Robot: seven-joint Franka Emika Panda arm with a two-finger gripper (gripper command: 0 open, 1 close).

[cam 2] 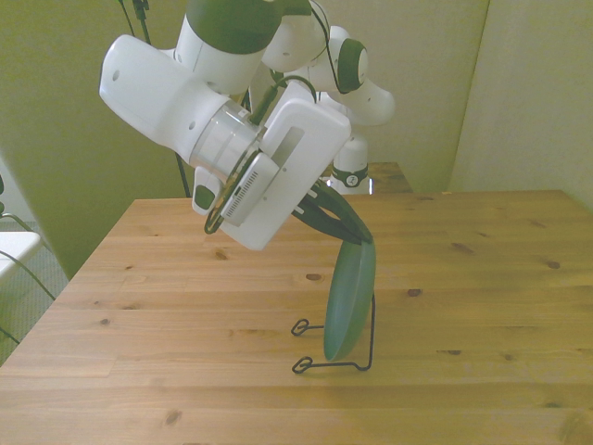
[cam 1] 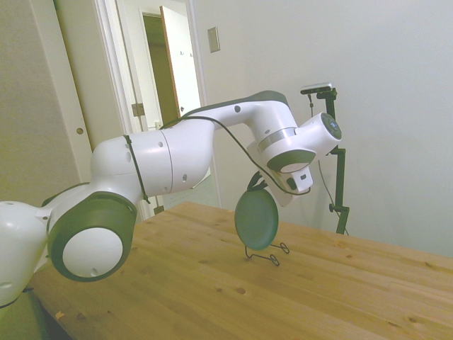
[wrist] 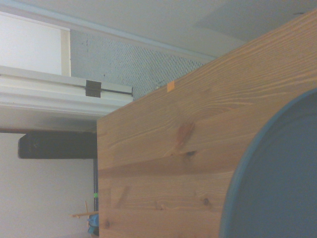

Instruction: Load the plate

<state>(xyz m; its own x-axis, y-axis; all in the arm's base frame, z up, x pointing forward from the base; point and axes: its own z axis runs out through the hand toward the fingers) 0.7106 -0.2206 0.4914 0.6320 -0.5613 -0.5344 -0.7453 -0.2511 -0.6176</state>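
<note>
Currently, left to right in the front view:
arm: white Franka arm (cam 2: pixel 199 111) reaches down over the table, wrist tilted toward the front view's right; in the side view it spans from the picture's left to the middle.
gripper: gripper (cam 2: pixel 357 236) clamps the top rim of the plate, dark fingers (cam 2: pixel 329 211) narrow on the edge; side view shows the same grip (cam 1: pixel 253 185).
plate: dark green plate (cam 2: pixel 349 301) stands almost on edge, slightly tilted, top toward the front view's right; round face visible in the side view (cam 1: pixel 256 219); wrist view catches only a curved part of it (wrist: pixel 277 183).
stand: thin black wire stand (cam 2: pixel 338 345) on the table, plate's lower edge sits down between its feet, upright wire just behind the plate; cannot tell if the plate rests fully on it.
table: wooden table (cam 2: pixel 167 315), planks with knots; stand sits near the middle of it (cam 1: pixel 267 253).
</note>
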